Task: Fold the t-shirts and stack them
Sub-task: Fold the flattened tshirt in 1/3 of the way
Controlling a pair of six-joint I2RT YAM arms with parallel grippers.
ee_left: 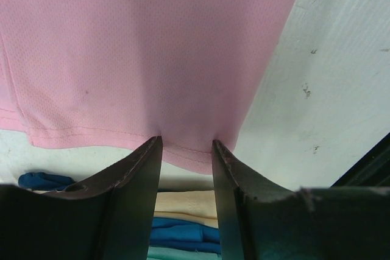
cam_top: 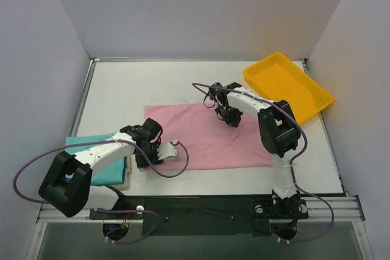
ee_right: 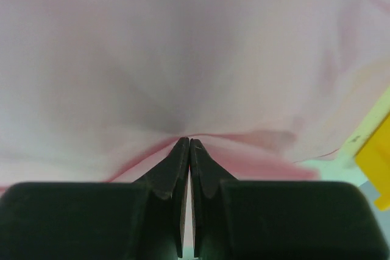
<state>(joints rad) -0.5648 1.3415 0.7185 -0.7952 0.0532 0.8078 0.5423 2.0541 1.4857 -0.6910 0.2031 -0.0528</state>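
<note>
Nearest in the top view are the left arm point(cam_top: 73, 178) and the right arm point(cam_top: 279, 135), both reaching over the white tabletop point(cam_top: 122, 89). The pink shirt point(cam_top: 201, 138) lies spread flat in the middle of it. The left claw point(cam_top: 147, 159) is at the near left corner of this shirt, and the right claw point(cam_top: 232, 120) is on its far part. The teal shirt point(cam_top: 85, 147) lies folded at the left edge, just beside the pink one, and a strip of the cream shirt point(cam_top: 127, 179) shows under it. The yellow tray point(cam_top: 286, 83) stands at the far right corner, apart from the shirts. In the left wrist view the fingers point(ee_left: 143, 175) stand about half apart, with their tips at the hem of the pink shirt; through the gap one sees the cream and teal cloth, so nothing is pinched. In the right wrist view the right claw is fully closed, and the pink cloth gathers in small folds at its tips, so it pinches the pink shirt. A piece of the tray shows at the right edge.
</note>
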